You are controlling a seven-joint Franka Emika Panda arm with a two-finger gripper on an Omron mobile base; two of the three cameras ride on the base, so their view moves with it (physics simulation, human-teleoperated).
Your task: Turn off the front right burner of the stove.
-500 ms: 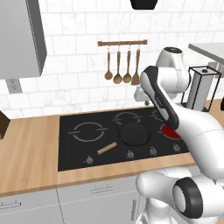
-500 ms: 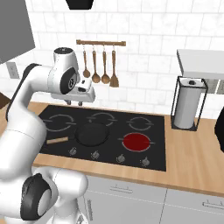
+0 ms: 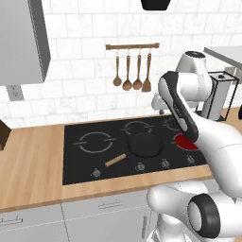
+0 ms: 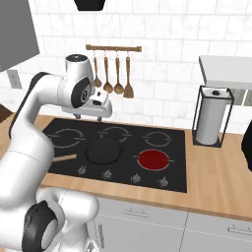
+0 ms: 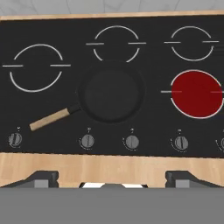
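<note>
The stove [image 5: 148, 118] is a black glass cooktop set into a wooden counter. Its front right burner [image 5: 197, 94] glows as a solid red disc, also seen in the right base view [image 4: 154, 159] and partly behind my arm in the left base view [image 3: 185, 141]. Several small metal knobs run along the stove's front edge; one knob [image 5: 180, 142] sits just below the red disc. My gripper [image 5: 112, 181] is open and holds nothing. It hovers high above the stove's middle [image 4: 93, 110], well clear of the knobs.
A black frying pan [image 5: 111, 93] with a wooden handle [image 5: 49, 119] rests on the front middle zone. A paper towel holder [image 4: 210, 118] stands right of the stove under a white shelf [image 4: 226, 69]. Wooden spoons hang from a rail [image 4: 114, 48] on the tiled wall.
The hand has dipped very slightly above the stove. The burner, the pan and the knobs look the same.
</note>
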